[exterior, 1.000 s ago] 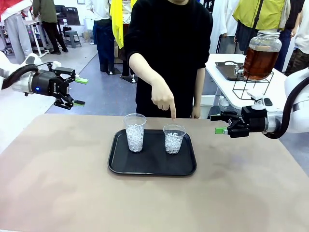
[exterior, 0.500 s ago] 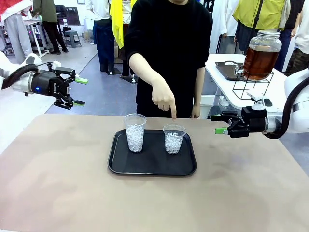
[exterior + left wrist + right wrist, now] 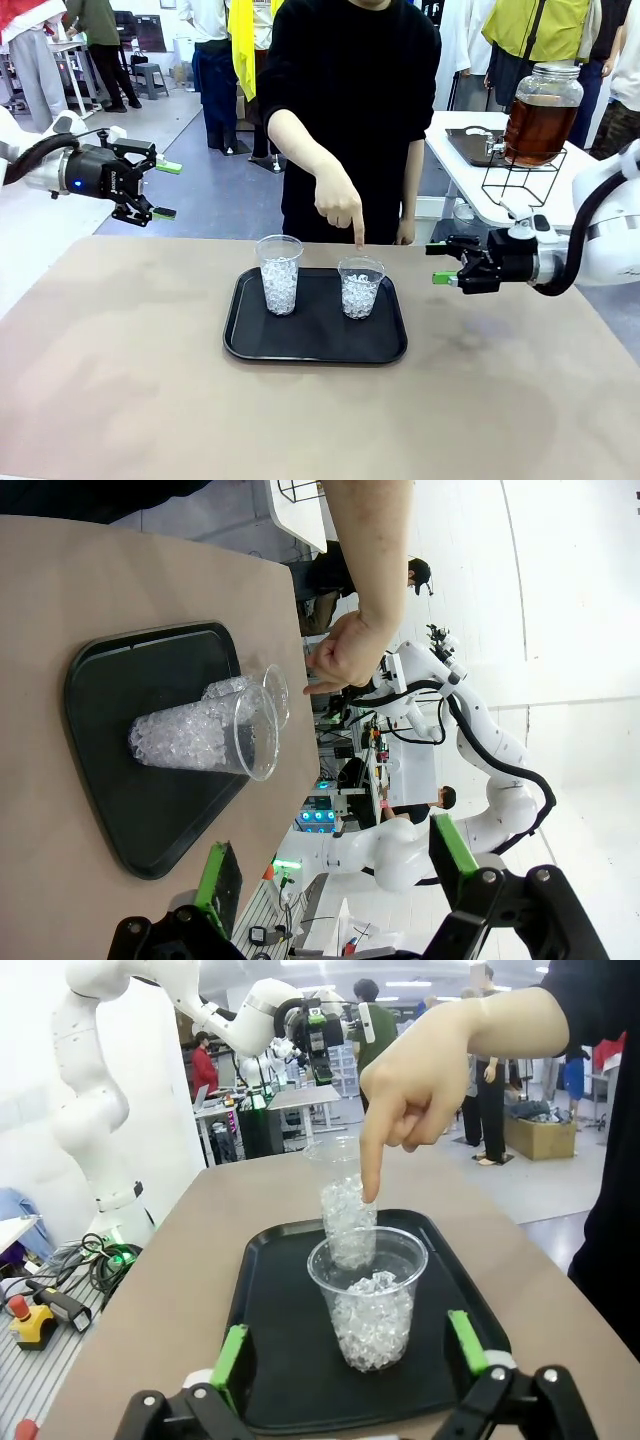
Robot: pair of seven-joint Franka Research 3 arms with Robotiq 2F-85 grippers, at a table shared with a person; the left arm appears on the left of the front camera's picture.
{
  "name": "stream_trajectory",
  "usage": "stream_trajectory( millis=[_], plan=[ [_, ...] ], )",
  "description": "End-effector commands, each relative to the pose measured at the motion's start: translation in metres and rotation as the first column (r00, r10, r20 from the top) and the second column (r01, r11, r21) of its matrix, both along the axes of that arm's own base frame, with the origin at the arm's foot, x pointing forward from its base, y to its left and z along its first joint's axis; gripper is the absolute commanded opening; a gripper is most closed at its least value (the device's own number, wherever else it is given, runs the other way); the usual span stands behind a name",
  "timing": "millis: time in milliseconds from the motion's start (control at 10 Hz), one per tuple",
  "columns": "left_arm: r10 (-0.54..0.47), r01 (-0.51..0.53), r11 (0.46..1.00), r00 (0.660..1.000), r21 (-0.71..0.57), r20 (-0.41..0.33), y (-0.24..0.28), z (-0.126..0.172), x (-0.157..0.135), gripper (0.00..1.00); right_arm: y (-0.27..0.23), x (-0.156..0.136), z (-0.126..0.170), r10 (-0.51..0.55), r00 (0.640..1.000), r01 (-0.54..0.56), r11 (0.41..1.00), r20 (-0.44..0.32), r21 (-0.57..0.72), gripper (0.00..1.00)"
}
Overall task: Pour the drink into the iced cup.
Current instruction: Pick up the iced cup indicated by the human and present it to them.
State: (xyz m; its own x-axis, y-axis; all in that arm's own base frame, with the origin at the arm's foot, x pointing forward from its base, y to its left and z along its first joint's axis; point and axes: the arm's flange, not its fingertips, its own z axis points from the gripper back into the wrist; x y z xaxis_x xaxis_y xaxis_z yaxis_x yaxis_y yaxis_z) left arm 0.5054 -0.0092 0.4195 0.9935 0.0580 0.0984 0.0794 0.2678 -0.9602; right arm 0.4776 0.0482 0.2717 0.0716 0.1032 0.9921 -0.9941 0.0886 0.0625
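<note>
Short clear plastic cup of ice (image 3: pixel 360 287) sits right of centre on black rectangular tray (image 3: pixel 250 340), mid-frame on tan surface (image 3: pixel 120 380). Person's hand (image 3: pixel 338 205) points an index finger down at its rim. Taller clear iced cup (image 3: pixel 280 275) just left of it, not touching. Left jaws wide, empty, upper left. Right jaws wide, empty, right of tray, facing short cup. Glass jar of brown drink (image 3: pixel 542 115) upper right.
</note>
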Motion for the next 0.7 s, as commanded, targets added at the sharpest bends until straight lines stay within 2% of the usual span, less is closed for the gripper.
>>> stream_trajectory(
  millis=[0,600],
  plan=[
    [0.002,-0.002,1.000,1.000,0.002,0.002,0.000,0.000,-0.002,1.00,0.017,0.008,-0.014,-0.026,0.999,0.026,1.000,0.032,0.016,1.00],
    [0.002,-0.002,1.000,1.000,0.002,0.002,0.000,0.000,-0.002,1.00,0.048,0.014,-0.045,0.016,1.000,-0.017,1.000,0.019,0.020,1.00]
  ],
)
